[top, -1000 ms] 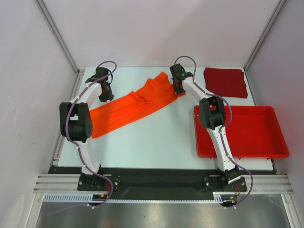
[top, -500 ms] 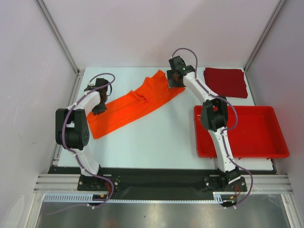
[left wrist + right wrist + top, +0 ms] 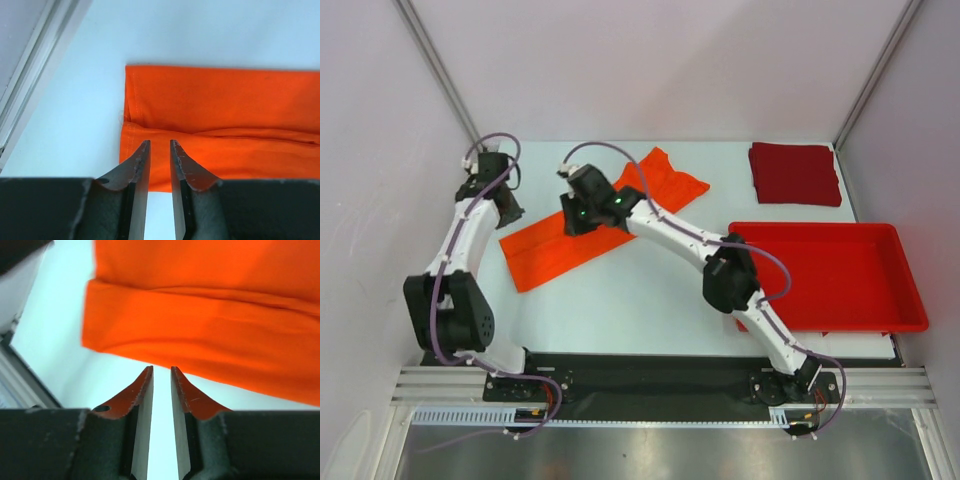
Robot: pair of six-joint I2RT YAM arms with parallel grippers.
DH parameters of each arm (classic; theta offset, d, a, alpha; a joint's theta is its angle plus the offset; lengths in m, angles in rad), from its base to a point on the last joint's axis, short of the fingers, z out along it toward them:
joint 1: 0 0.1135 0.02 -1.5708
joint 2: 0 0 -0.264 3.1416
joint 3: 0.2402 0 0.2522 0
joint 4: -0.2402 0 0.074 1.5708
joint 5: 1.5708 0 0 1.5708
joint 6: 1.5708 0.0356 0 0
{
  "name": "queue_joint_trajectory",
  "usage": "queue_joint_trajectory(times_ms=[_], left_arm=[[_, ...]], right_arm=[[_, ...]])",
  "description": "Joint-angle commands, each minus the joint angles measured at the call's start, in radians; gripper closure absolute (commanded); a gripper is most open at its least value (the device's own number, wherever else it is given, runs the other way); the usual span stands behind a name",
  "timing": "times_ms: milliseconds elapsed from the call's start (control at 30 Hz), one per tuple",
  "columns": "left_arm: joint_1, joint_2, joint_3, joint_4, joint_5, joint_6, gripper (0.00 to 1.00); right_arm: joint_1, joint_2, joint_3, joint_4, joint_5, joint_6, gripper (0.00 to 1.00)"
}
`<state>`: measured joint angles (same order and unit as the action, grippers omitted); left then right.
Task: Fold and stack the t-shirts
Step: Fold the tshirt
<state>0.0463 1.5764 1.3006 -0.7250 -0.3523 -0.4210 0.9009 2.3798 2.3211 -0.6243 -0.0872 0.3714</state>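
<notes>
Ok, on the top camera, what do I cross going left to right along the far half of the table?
In order: left gripper → orange t-shirt → dark red t-shirt. The right gripper overlaps the orange one, so it is left out.

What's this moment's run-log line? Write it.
orange t-shirt: long folded strip | dark red t-shirt: folded square, far right | left jaws: ajar, empty | right jaws: ajar, empty
</notes>
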Motion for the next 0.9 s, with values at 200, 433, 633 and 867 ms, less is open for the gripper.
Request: queue_joint_trajectory(times_ms=[200,433,633,867], left_arm=[[0.148,-0.237,-0.021,-0.022,0.173,-0.027,0.71],[0.15,-0.297,-0.063,-0.024,0.22,-0.038,0.7],[0.15,-0.332,-0.072,-0.031,0.213,-0.029,0.69],[0.15,-0.345,-0.106,-0.027,0.219,-0.018,0.69]], right_arm=[[0.072,0.205,0.121,0.135,-0.072,0.156,0.75],[0.09,0.268,0.124,0.17,-0.055,0.176,0.75],[0.087,0.24,0.043,0.114,0.007,0.17,0.75],[0.079,0.023,-0.322,0.08,0.084,0.127,0.76]])
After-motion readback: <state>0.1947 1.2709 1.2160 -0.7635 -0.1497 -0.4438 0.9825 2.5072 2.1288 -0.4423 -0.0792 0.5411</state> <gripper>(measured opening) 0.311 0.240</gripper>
